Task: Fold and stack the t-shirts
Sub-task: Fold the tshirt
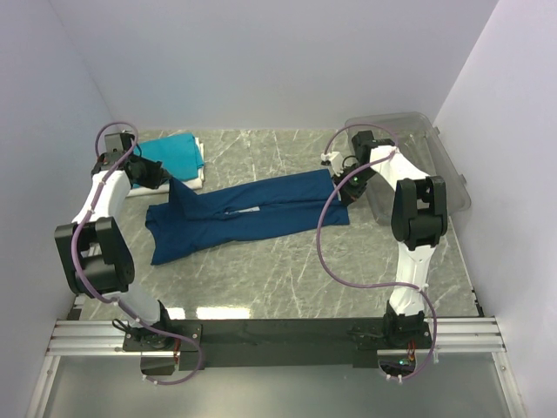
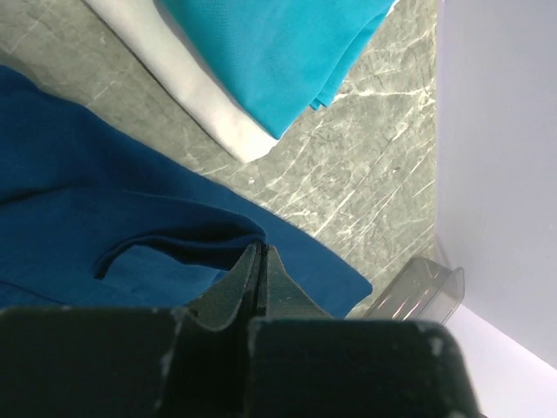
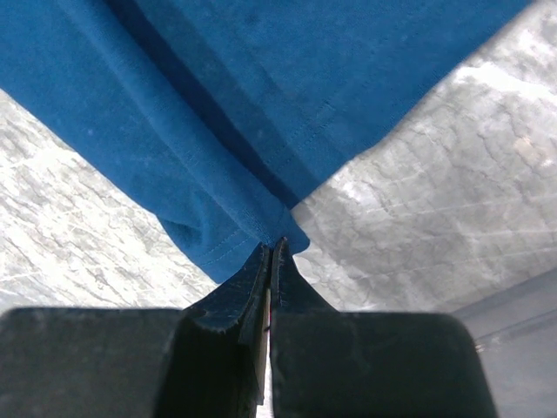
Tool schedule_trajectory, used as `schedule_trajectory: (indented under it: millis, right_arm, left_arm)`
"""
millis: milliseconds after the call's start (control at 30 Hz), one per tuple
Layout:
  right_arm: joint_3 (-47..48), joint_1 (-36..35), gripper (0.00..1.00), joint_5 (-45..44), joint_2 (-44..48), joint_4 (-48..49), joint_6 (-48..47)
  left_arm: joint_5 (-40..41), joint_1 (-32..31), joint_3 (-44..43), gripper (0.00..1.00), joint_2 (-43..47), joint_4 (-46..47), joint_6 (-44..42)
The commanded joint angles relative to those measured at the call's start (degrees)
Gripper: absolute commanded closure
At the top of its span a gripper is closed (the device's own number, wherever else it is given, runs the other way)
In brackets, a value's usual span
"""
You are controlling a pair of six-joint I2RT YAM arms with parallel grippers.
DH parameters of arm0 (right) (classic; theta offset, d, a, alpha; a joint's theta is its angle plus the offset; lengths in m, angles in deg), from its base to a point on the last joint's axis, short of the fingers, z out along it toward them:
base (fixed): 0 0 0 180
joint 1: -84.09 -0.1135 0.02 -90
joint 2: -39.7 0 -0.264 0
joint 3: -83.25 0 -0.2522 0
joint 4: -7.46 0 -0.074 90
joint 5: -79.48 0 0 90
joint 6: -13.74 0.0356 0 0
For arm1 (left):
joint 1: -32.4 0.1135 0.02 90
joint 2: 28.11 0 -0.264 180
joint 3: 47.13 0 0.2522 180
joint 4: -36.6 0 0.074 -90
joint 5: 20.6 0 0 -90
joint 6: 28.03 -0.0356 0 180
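The navy blue t-shirt (image 1: 252,213) lies stretched in a long folded band across the middle of the table. My left gripper (image 1: 174,185) is shut on its left end, where the cloth rises to a peak. In the left wrist view the closed tips (image 2: 258,250) pinch a fold of navy cloth (image 2: 104,209). My right gripper (image 1: 345,185) is shut on the shirt's right end. The right wrist view shows a hemmed corner (image 3: 252,222) caught between the tips (image 3: 274,245). A folded teal t-shirt (image 1: 174,152) rests on a folded white one (image 1: 197,179) at the back left.
A clear plastic bin (image 1: 418,157) stands at the back right, close behind the right arm; its corner (image 2: 418,292) also shows in the left wrist view. White walls enclose the grey marble table (image 1: 287,279) on three sides.
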Motion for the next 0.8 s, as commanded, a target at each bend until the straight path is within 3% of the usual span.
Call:
schedule_trajectory:
  millis: [0,200,333,533,767]
  right_arm:
    - [-2.00,0.56,1.00,2.70,5.13,-1.53,-2.96]
    - [-10.16,1.44,1.00,8.59,14.71,-11.01,-19.47]
    - [-18.26,1.88,1.00,7.54,19.65,-12.70,-27.91]
    - [-26.88,3.11,1.00,4.82,24.05,-11.02,-31.79]
    - [-31.28,3.90,1.00,3.84,26.25,-9.79,-33.47]
  left_arm:
    - [1.04,-0.21,-0.82,1.00,5.16,-0.86,-1.85]
    - [1.23,-0.21,5.15,1.00,22.88,-6.13,-1.07]
    - [-0.97,-0.12,16.46,1.00,35.83,-10.61,2.62]
    - [-8.70,-0.04,29.92,1.00,53.68,-18.96,11.06]
    - [-7.14,-0.12,28.90,1.00,69.33,-37.06,17.56]
